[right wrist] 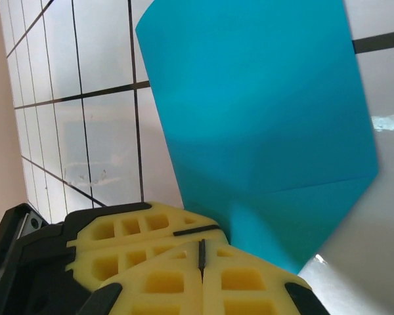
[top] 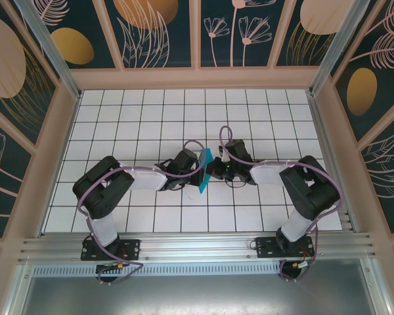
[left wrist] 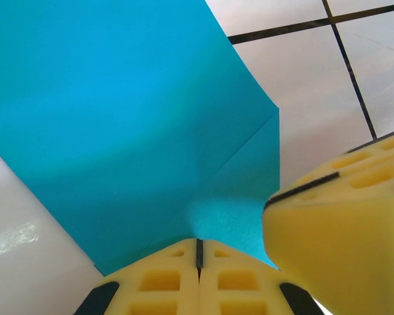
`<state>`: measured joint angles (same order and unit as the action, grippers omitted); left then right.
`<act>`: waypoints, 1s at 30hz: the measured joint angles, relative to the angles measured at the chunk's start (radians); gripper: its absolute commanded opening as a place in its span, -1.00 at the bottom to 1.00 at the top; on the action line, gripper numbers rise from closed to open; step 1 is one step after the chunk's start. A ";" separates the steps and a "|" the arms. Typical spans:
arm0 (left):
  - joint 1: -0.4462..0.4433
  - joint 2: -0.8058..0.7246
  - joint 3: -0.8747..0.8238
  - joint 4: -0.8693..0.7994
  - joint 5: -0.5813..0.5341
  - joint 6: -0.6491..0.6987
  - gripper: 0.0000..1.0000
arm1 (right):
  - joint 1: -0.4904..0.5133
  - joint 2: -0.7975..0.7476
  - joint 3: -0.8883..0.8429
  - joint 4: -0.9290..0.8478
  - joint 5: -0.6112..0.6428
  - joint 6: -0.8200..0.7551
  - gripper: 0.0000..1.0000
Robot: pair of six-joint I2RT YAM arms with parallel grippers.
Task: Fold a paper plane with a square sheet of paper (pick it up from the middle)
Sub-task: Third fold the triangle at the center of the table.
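Cyan-blue sheet of paper (top: 205, 169): up off the surface, standing on edge betw. the two tools, approx. centre of the tile grid.
Paper detail: plain, unmarked; one straight crease across the lower part; sheet bows gently above it.
Left tool (left wrist: 198, 252): yellow pads pressed tight together, no gap; paper's lower edge runs straight into the seam, so it's pinching the sheet.
Right tool (right wrist: 201, 252): pads also tight together; paper comes down to the pad tops just beside the seam; can't tell if it's really nipped or only touching.
Tools rel. to each other: nearly tip to tip, v. close; each one's yellow fingers show in the other's wrist view, next to the paper's bottom corner.
Left arm (top: 105, 187): elbow bent out to the left, forearm reaching in twd centre.
Right arm (top: 308, 187): mirror of it, elbow out right.
Surface (top: 138, 125): white tiles, dark grout lines, glossy w/ reflections.
Walls (top: 157, 33): dark teal panels, gold leaf and flower pattern.
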<state>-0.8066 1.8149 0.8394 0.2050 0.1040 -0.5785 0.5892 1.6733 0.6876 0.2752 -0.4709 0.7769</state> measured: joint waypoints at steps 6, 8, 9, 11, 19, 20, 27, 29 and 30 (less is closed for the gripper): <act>0.000 -0.002 -0.002 0.000 -0.003 -0.003 -1.00 | 0.016 0.040 -0.046 0.034 0.008 0.023 -0.91; 0.000 -0.005 -0.003 0.000 -0.005 -0.003 -1.00 | 0.016 0.038 -0.048 0.038 0.011 0.023 -0.91; 0.000 -0.006 -0.004 0.000 -0.005 -0.003 -1.00 | 0.016 0.038 -0.049 0.040 0.011 0.026 -0.90; 0.000 -0.006 -0.006 0.001 -0.006 -0.003 -1.00 | 0.016 0.038 -0.048 0.037 0.011 0.026 -0.91; 0.000 -0.017 -0.020 0.005 -0.011 -0.010 -1.00 | 0.045 -0.013 -0.066 0.005 0.038 0.038 -0.90; 0.000 -0.019 -0.022 0.005 -0.012 -0.011 -1.00 | 0.048 -0.034 -0.080 0.006 0.040 0.045 -0.90; 0.000 -0.023 -0.033 0.018 -0.018 -0.032 -1.00 | 0.081 -0.122 -0.163 0.056 0.035 0.116 -0.90; 0.000 -0.023 -0.035 0.024 -0.018 -0.037 -1.00 | 0.095 -0.119 -0.171 0.071 0.032 0.132 -0.90; 0.000 -0.023 -0.036 0.026 -0.018 -0.041 -1.00 | 0.103 -0.114 -0.171 0.083 0.029 0.141 -0.90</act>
<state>-0.8066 1.7920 0.8036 0.2310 0.0864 -0.6193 0.6922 1.5593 0.5167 0.3580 -0.4416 0.9180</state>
